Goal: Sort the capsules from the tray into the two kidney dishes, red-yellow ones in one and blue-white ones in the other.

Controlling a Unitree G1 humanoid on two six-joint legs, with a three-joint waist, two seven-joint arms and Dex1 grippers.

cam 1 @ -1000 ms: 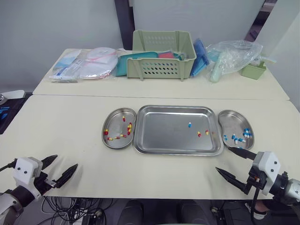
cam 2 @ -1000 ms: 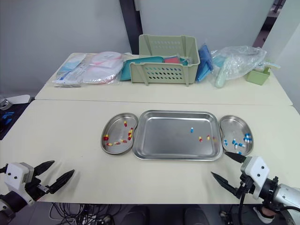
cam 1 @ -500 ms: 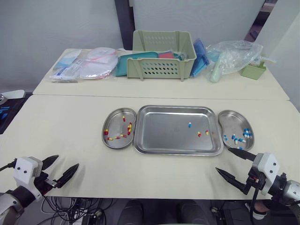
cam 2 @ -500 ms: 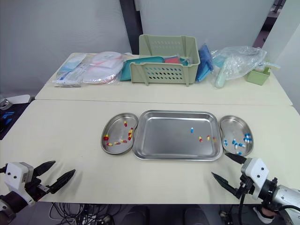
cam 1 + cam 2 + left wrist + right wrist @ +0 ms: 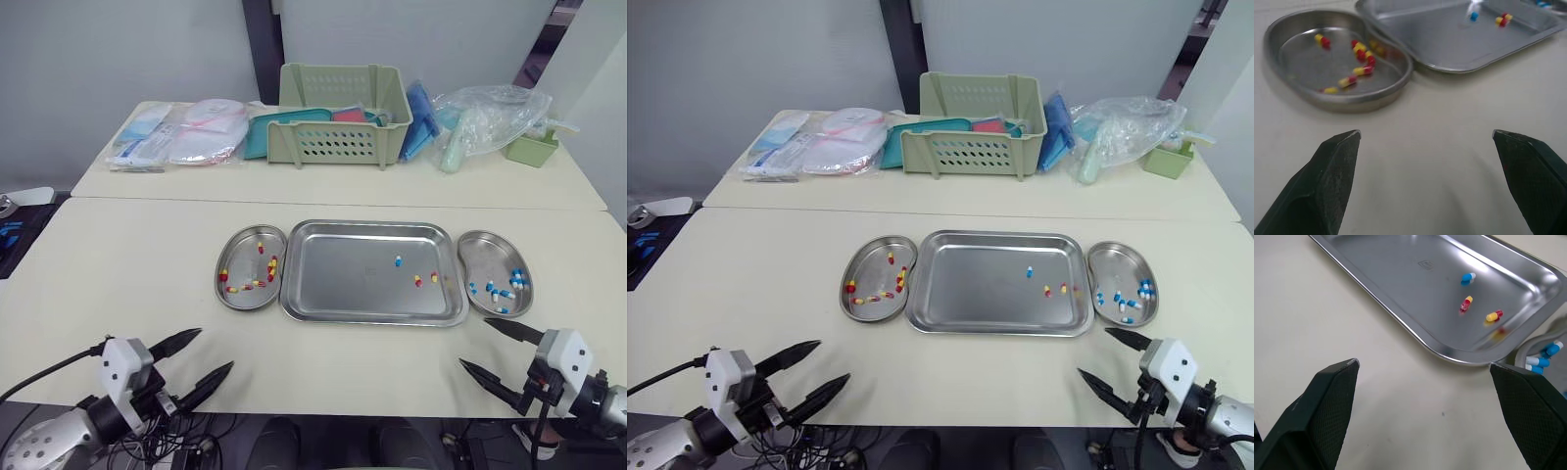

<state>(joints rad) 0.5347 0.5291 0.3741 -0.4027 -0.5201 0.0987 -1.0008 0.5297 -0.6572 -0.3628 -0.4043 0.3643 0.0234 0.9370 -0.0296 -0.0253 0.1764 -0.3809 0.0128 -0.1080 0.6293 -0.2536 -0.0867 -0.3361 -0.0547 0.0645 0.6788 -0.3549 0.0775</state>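
A steel tray (image 5: pixel 333 294) lies mid-table holding one blue-white capsule (image 5: pixel 397 260) and two red-yellow capsules (image 5: pixel 417 281) toward its right side. The left kidney dish (image 5: pixel 235 294) holds several red-yellow capsules; the right kidney dish (image 5: pixel 495 255) holds several blue-white ones. My left gripper (image 5: pixel 192 354) is open at the table's near edge, front-left of the left dish. My right gripper (image 5: pixel 486 347) is open near the front edge, just in front of the right dish. In the right wrist view the tray's three capsules (image 5: pixel 1467 302) lie ahead.
A second table behind carries a green basket (image 5: pixel 343 116), packaged supplies (image 5: pixel 181 137), a plastic bag (image 5: pixel 490 117) and a small green box (image 5: pixel 531 149). Bare tabletop stretches left of the dishes and along the front edge.
My left gripper has moved right along the near edge, closer to the left dish. The right gripper has shifted slightly lower and back. Both stay open and empty.
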